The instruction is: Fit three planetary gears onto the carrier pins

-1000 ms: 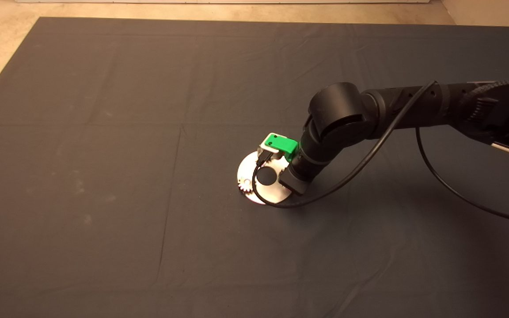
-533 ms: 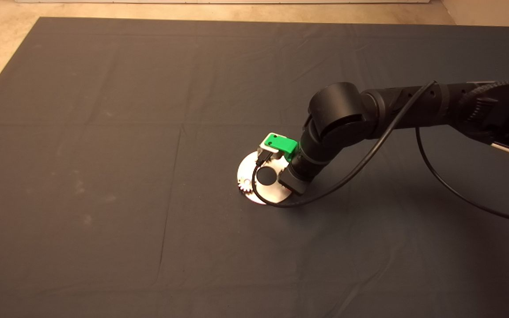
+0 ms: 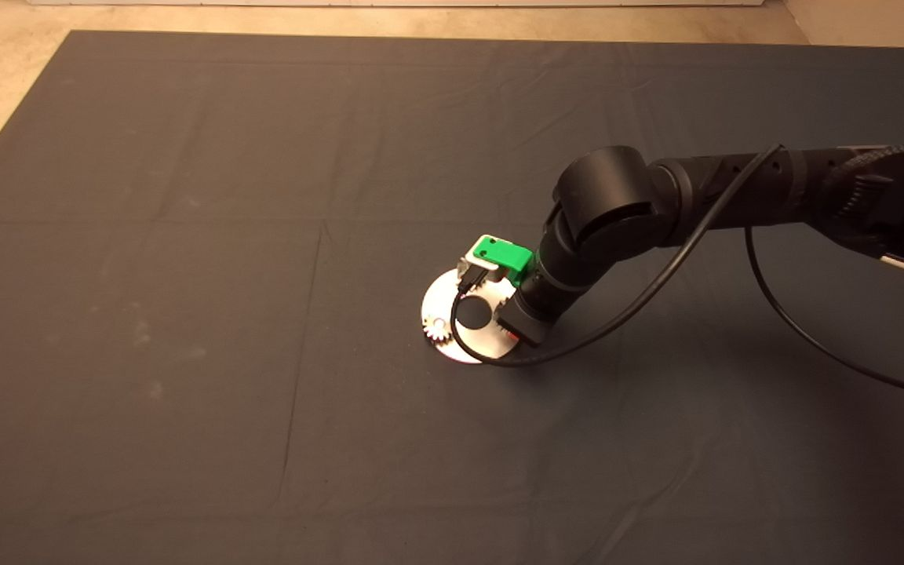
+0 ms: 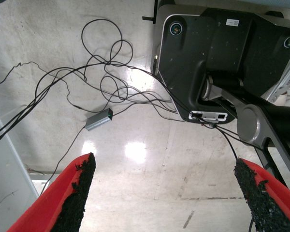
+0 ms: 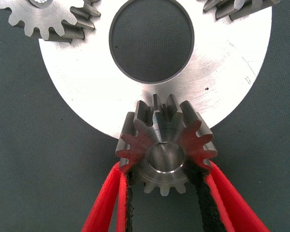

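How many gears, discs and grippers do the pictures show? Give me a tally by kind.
Gears: 3 (one held on the disc, two at its far rim)
Disc: 1
Grippers: 2 (right gripper, left gripper)
Total: 6

Right arm [image 3: 703, 196] shifted slightly rightward in head view; elbow joint now further from disc [image 3: 442, 302]. Right gripper [image 3: 499, 310] edged same way. Cable loop [image 3: 491, 361] redrawn closer over disc.
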{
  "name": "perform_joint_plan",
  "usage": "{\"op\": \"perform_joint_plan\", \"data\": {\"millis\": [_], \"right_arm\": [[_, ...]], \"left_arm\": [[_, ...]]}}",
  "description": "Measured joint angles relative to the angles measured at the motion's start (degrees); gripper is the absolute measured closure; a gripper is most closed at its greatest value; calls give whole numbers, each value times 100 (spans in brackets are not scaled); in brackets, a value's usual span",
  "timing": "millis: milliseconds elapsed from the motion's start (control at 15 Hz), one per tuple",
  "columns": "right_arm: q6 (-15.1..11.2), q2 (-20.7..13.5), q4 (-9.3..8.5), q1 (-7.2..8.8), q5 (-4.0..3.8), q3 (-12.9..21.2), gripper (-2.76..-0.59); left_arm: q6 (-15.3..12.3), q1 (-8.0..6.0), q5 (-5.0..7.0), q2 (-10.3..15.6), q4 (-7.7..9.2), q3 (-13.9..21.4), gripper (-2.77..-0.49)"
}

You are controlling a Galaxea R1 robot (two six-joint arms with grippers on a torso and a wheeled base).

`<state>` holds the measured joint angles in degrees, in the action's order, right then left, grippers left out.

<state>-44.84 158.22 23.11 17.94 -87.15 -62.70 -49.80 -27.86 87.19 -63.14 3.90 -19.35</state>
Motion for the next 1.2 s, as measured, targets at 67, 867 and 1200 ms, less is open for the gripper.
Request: {"op": "perform_joint_plan", "data": {"millis": [67,867,1200], "right_arm": [[0,-6,0,0,2,10,-76],[0,-95,43,-17,81,93,-76],[0,-94,48,-17,79,99,-76]], "left_arm": [[0,0,0,1,0,0,-204],[0,0,0,-1,0,0,-204],[0,0,0,-1,0,0,-204]]}}
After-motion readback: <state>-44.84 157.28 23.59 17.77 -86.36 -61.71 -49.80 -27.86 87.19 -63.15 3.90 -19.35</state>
